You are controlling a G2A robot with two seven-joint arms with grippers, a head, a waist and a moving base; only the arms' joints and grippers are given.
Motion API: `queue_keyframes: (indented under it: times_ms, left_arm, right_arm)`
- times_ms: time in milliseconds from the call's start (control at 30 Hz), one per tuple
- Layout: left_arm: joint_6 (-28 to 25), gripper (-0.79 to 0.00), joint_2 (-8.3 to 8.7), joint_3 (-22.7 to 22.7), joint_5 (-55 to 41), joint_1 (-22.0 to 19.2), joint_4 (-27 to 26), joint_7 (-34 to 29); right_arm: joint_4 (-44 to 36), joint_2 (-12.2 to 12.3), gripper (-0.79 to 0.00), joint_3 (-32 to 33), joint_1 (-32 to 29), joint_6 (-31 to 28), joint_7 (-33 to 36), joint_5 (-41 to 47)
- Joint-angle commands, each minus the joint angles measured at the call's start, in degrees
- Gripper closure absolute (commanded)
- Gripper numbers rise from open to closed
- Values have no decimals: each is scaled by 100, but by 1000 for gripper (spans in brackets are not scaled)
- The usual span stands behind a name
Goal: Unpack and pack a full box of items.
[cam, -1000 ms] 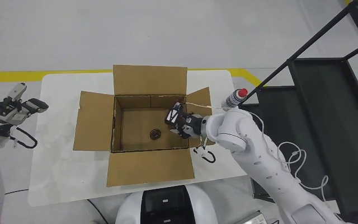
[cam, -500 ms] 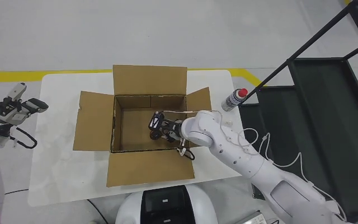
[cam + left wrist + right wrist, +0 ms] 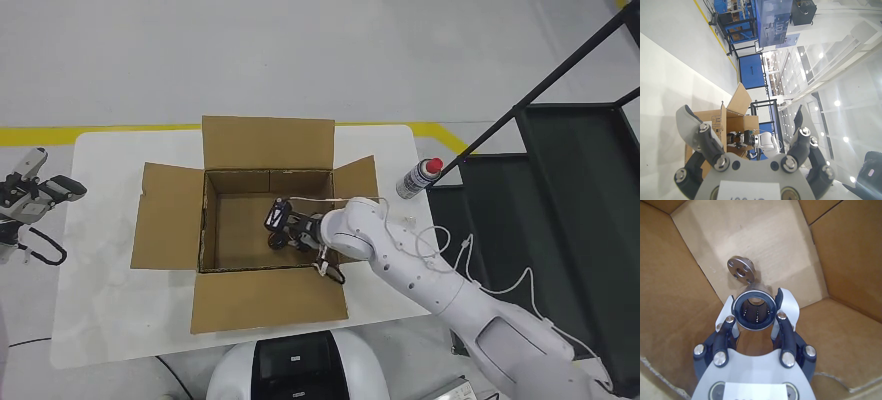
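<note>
Steel bearing (image 3: 753, 313) on the box (image 3: 668, 285) floor: the right gripper (image 3: 755, 296) has swung in and now opens to set it down.

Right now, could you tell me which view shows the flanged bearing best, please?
The right wrist view: the flanged bearing sits close up just beyond the right gripper, bore and holed flange plain. The top view shows a small dark shape in the box; the left wrist view, too far off to tell.
</note>
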Motion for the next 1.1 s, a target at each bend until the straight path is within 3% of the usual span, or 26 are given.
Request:
queue_keyframes:
  times_ms: [0, 267, 667, 900, 1067]
  left_arm:
    - [0, -785, 0, 0, 0, 0, 0, 0]
    - [0, -785, 0, 0, 0, 0, 0, 0]
    - [0, -785, 0, 0, 0, 0, 0, 0]
    - [0, -785, 0, 0, 0, 0, 0, 0]
    - [0, -785, 0, 0, 0, 0, 0, 0]
  right_arm:
    - [-110, 9, -785, 42, -2, -24, 78, -11]
    - [-946, 165, -785, 559, -219, -329, 430, 199]
    - [-3386, 609, -785, 2666, -1112, -619, 500, 729]
    - [-3530, 753, -785, 3781, -1762, -286, 30, 475]
    - [-3515, 808, -785, 4168, -2233, -216, -280, 415]
